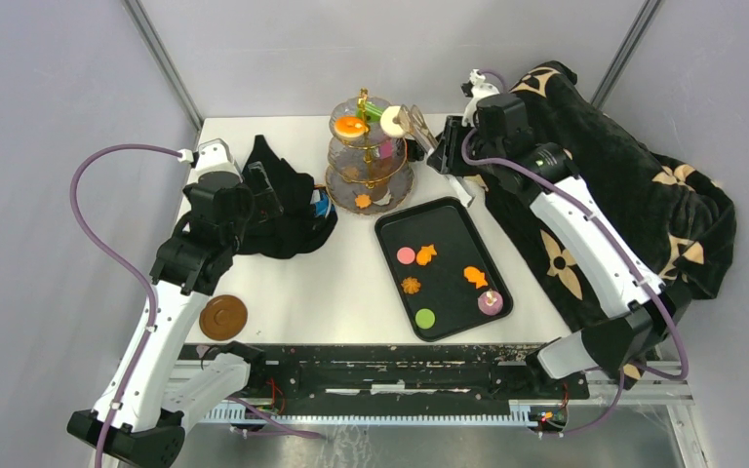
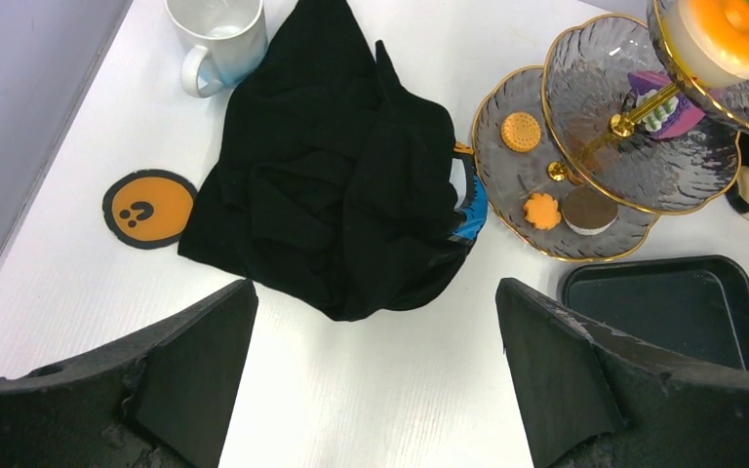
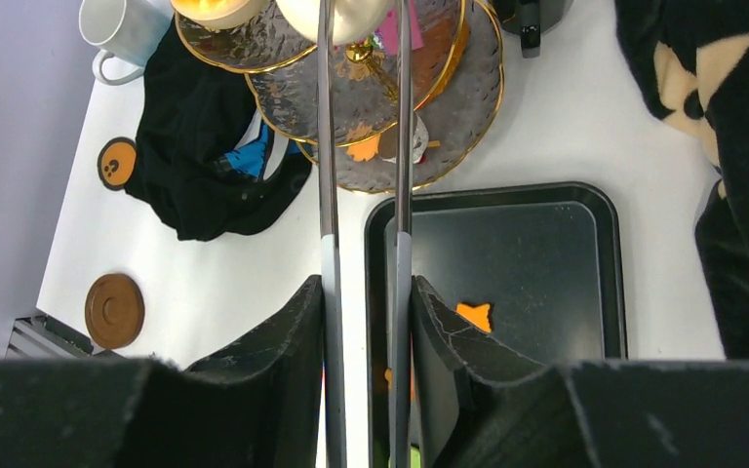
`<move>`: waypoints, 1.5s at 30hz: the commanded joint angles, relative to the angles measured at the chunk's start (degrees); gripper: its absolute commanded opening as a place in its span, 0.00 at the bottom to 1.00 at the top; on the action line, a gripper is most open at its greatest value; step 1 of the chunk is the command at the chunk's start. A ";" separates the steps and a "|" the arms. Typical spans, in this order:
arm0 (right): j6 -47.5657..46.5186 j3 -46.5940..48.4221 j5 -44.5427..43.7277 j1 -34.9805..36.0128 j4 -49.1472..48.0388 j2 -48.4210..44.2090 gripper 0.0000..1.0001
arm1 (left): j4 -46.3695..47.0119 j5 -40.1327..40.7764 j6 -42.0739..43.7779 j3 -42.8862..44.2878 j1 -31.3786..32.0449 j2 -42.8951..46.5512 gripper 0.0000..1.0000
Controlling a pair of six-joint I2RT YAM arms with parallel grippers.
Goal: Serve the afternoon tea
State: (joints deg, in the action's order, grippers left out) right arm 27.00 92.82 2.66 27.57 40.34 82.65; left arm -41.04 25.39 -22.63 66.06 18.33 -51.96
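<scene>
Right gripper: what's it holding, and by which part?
Right gripper grips tongs, squeezed across both arms partway along; tips at a white donut.

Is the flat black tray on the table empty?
No, the flat black tray holds small toy treats, among them a round pink disc and a round green disc.

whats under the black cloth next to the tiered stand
Only a blue and white edge pokes out from under the black cloth, on the side toward the tiered stand. The rest is covered, so I cannot tell what it is.
</scene>
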 commanded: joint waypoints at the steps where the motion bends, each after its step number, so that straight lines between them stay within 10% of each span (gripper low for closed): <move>1: -1.39 6.03 1.74 -0.25 -5.50 1.03 0.01 | 1.44 1.52 1.60 1.96 -0.35 0.55 0.99; 21: 0.33 6.01 5.18 -0.29 -7.13 5.65 0.01 | 2.12 1.68 1.98 2.49 -0.40 -0.95 0.99; 31: 0.14 4.92 3.63 -0.28 -7.45 3.63 0.50 | 1.98 1.52 1.94 2.73 -0.44 -0.74 0.99; 45: -2.33 6.47 -1.57 -0.33 -4.69 -0.56 0.56 | 1.66 0.30 1.19 3.11 -0.44 0.18 0.99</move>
State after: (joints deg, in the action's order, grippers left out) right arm 26.06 96.01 4.45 27.44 37.74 87.09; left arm -41.01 25.41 -22.61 66.72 18.33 -52.95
